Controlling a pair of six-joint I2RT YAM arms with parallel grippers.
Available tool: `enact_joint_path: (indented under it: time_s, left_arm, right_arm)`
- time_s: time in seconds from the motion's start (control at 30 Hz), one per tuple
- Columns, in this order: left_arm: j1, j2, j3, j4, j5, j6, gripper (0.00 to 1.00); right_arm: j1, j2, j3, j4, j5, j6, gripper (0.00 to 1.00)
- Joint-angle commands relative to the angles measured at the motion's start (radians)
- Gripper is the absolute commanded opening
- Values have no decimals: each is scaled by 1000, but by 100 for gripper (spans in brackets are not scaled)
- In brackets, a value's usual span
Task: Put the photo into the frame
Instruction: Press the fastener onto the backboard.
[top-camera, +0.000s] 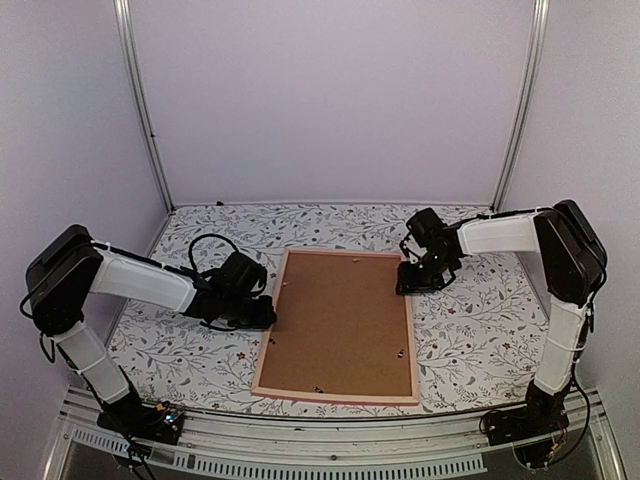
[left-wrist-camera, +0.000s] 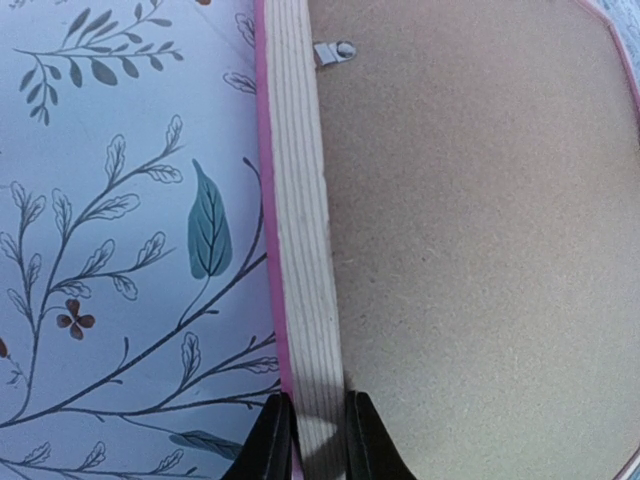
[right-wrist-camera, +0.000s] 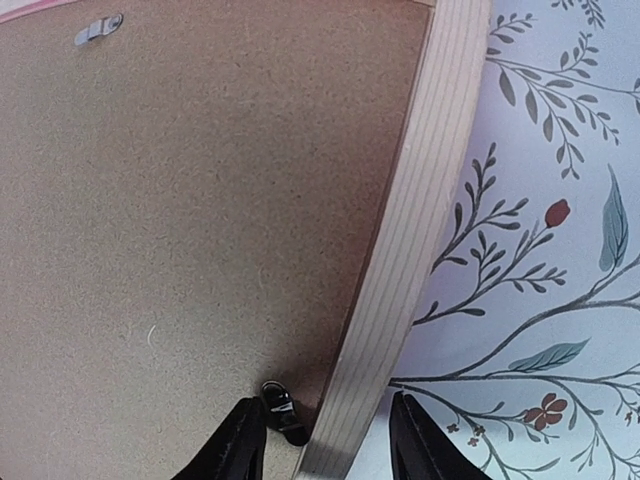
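The left gripper (left-wrist-camera: 318, 440) pinched the left rail of the frame (left-wrist-camera: 300, 200), a finger tight against each side. The frame lay face down on the floral tablecloth (top-camera: 470, 330), its hardboard backing (top-camera: 340, 320) uppermost under a small metal clip (left-wrist-camera: 335, 50). The photo was nowhere visible. The right gripper (right-wrist-camera: 328, 440) straddled the right rail, jaws spread with gaps either side. The frame looked light, stiff and apt to slide, so opposite rails seemed the sound hold.
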Motion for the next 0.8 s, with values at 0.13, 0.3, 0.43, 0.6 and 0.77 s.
enact_joint_path:
  time_s: [0.13,0.3,0.43,0.6,0.77]
  left_arm:
    - [-4,8,-25,-44,-18,21,4]
    - [-4,11,-25,-45,-20,23,4]
    - [-4,10,-23,-47,-24,26,3]
    - [-4,12,-22,-49,-26,29,3]
    - [-5,11,-22,-52,-25,29,3]
  right_arm:
    - [-54,11,-13,8,-78,-89,38]
    - [-63,29,-10,12,-101,-122,32]
    - [-79,33,-4,10,-135,-173,27]
    - [-109,38,11,4,-186,-236,23]
    - [-122,60,26,5,-225,-261,23]
